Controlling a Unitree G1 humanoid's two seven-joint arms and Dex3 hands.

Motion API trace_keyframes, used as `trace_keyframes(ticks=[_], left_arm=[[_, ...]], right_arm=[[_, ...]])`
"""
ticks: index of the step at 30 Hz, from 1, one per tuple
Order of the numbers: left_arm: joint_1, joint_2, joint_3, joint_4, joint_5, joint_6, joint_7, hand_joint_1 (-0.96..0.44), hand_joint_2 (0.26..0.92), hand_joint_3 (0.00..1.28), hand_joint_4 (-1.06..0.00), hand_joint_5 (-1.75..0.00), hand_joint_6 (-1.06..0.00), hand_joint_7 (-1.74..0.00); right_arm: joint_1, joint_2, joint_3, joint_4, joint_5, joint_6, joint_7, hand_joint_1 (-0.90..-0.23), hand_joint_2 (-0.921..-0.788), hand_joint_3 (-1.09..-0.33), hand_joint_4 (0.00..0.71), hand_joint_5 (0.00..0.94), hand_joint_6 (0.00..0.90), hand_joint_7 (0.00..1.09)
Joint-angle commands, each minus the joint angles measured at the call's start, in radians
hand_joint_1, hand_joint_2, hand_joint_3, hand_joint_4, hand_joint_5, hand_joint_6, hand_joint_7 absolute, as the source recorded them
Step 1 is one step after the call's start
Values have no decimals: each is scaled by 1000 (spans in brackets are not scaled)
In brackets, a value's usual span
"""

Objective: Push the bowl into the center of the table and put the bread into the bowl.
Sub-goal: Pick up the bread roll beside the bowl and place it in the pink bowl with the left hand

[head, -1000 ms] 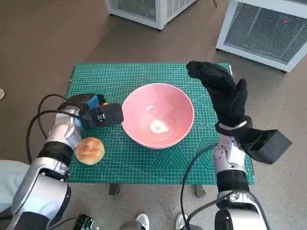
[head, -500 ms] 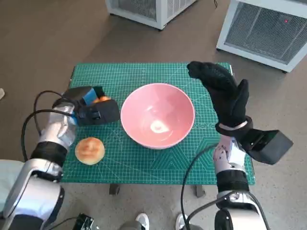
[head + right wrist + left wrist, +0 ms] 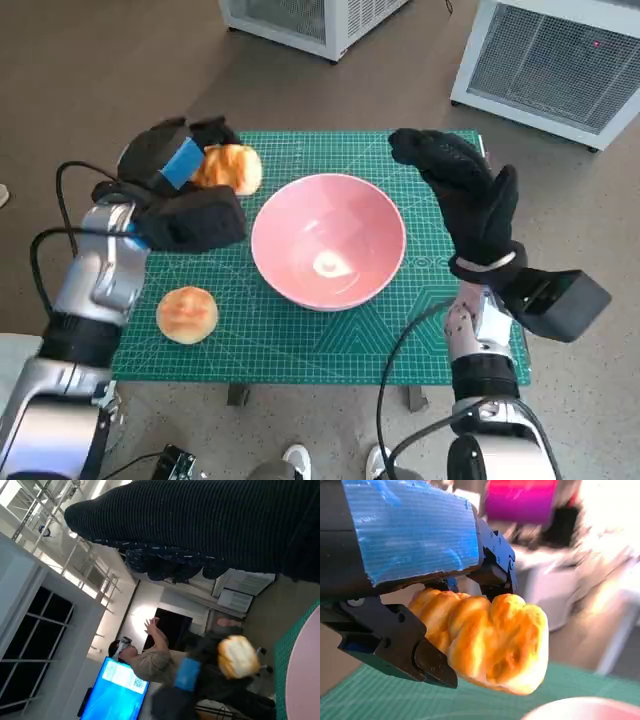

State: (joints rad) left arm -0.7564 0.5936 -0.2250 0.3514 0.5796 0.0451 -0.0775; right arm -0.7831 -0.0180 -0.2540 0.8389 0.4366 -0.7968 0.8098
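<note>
A pink bowl [image 3: 328,252] stands near the middle of the green cutting mat [image 3: 300,340]. My left hand [image 3: 180,180] is lifted above the mat's far left part and grips a golden twisted bread [image 3: 229,168], [image 3: 485,640], which hangs just left of the bowl's rim. The right wrist view also catches that bread [image 3: 239,663] in the air. A round bun [image 3: 187,314] lies on the mat at the near left. My right hand [image 3: 462,195] is raised upright to the right of the bowl, fingers apart, holding nothing.
White cabinets [image 3: 545,60] stand on the floor beyond the table. Cables [image 3: 60,200] loop off my left forearm. A person [image 3: 145,657] with raised hands shows in the right wrist view, beside a blue screen [image 3: 112,695].
My left hand has risen off the mat with the twisted bread and moved toward the far side, next to the bowl. The bowl, the bun and my right hand stay put.
</note>
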Motion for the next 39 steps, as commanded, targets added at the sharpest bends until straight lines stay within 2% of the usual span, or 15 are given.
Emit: trace_keyframes(ticks=[1,6,13,26,39], left_arm=[[76,-13,34,-198,4,-18,28,2,920,53,-706,-1124,-640,-1175],[120,-34,9,-331,24,-86,38,2,920,38,-752,-1075,-631,-1184],[109,-65,-44,-346,50,-139,-7,2,918,24,-753,-1082,-668,-1139],[37,-153,-144,-169,99,-204,-56,1,920,27,-763,-1025,-646,-1203],[-18,-196,-177,14,107,-268,-35,1,920,49,-726,-1170,-636,-1112]], right_arm=[[21,3,2,4,9,17,12,-700,-921,-715,222,0,-1,653],[23,-1,1,4,10,15,17,-692,-921,-715,223,1,-1,659],[22,-5,-2,7,11,16,22,-690,-921,-713,224,1,-1,662],[29,-6,0,-2,5,13,18,-689,-921,-713,222,0,-1,663],[38,-9,2,-18,3,18,12,-692,-921,-713,213,0,-1,654]])
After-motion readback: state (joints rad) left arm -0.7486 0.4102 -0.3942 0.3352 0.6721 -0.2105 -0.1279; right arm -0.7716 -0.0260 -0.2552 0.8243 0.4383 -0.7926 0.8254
